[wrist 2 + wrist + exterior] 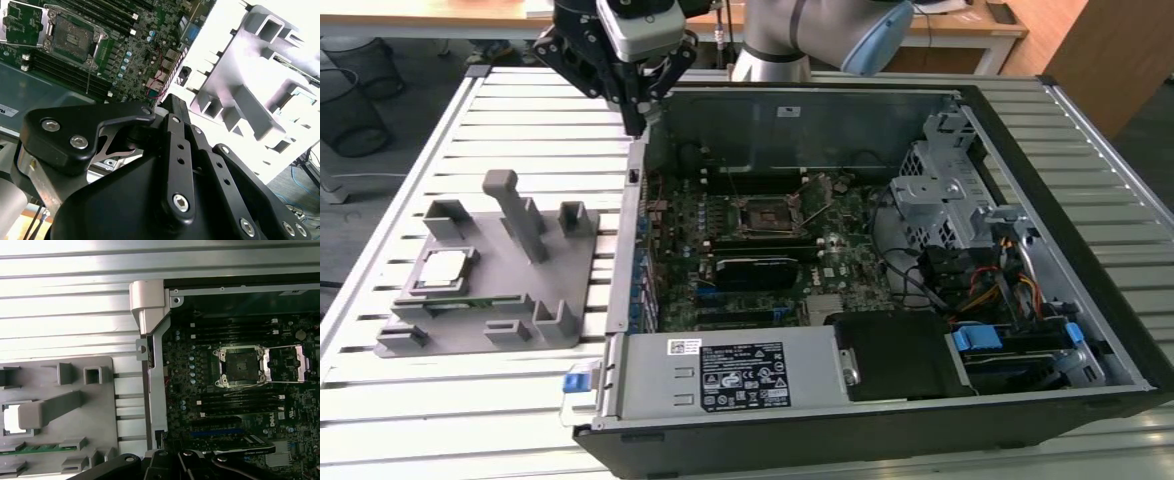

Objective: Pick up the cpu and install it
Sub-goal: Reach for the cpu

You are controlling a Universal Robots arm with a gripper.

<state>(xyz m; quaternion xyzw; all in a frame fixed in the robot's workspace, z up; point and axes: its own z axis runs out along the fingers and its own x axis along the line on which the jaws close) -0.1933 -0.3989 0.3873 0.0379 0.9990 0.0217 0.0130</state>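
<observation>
The black linkage pincer (639,122), seemingly drawn together and empty, hangs at the open black computer case's (881,432) edge. The flat silver-topped square cpu (444,268) lies in the grey plastic fixture (550,312), well apart. Picking it wants a centred, level grip on opposite edges.

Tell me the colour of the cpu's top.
The cpu top is shiny silver-grey; the exterior view shows it best.

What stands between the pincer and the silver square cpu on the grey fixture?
Nothing covers the flat square silver-grey cpu; it lies bare in the grey plastic fixture. The pincer hangs above the edge of the open black computer case. The fixture's tall grey post rises between them, so a low sideways path may meet it.
</observation>
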